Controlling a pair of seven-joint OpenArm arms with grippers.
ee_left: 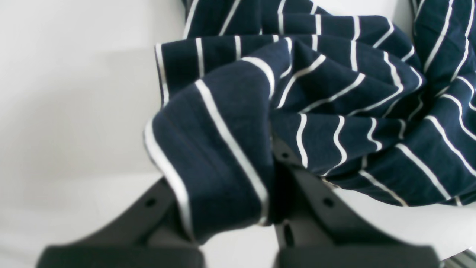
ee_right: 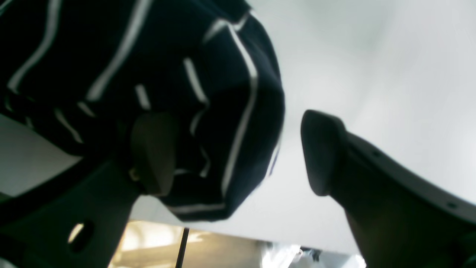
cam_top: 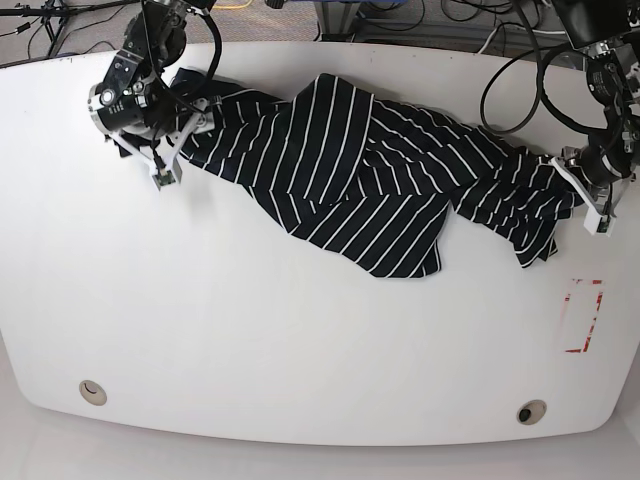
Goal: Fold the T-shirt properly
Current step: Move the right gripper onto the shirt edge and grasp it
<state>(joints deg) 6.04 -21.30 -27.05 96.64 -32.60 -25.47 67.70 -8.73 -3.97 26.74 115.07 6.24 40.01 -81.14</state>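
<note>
So the soft black T-shirt with thin white stripes (cam_top: 350,175) lay bunched and stretched across the far half of the white desk (cam_top: 250,340), nowhere near flat. Over on the base view's left, the right gripper (ee_right: 238,152) sat spread wide with cloth behind one finger, not pinched. The left gripper (ee_left: 267,175) was pressed together on a fold of fabric. Looked like the spreading-out step; next probably needs the right one to clamp an edge, then both pull apart.

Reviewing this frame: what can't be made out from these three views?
- Left wrist view: left gripper fingertips buried under the T-shirt fold.
- Right wrist view: whether the open right gripper pinches cloth; dark, blurred, only one finger is in front of it.
- Base view: sleeves and collar lost in the bunched T-shirt; both grippers too small.
</note>
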